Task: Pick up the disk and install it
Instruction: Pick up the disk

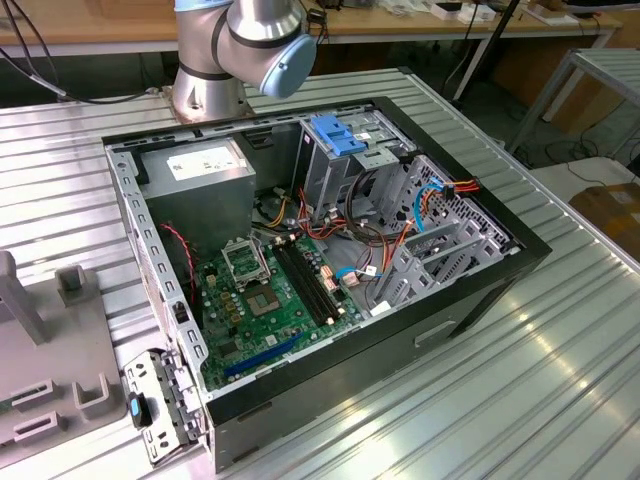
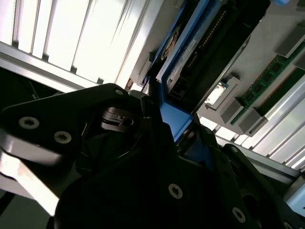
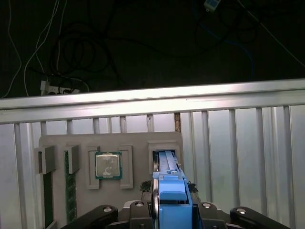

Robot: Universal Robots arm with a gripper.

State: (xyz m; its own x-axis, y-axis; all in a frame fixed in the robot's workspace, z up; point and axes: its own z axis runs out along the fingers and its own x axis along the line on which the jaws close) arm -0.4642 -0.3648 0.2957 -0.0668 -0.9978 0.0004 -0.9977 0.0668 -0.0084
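The jaws pinch the grey-metal, blue-framed rectangular disk (image 3: 170,191), likely stiff, weighty and shock-sensitive, by its sturdy frame edge.

Count: 1 disk (image 3: 170,191), 1 processor chip (image 3: 108,165), 2 memory sticks (image 2: 262,83), 1 grey tray (image 3: 138,143). Exterior view: 1 open PC case (image 1: 480,300), 1 motherboard (image 1: 250,310), 1 power supply (image 1: 195,170), 1 robot arm (image 1: 250,40).

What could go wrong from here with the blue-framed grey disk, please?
1. The gripper grips the grey-metal disk by its bright blue plastic frame end alone, so it might tilt or slip.
2. The disk appears to stand in a narrow slot of the grey plastic holder tray; a skewed lift could jam it.
3. Loose red and orange cables crowd the silver metal drive cage; they might snag.
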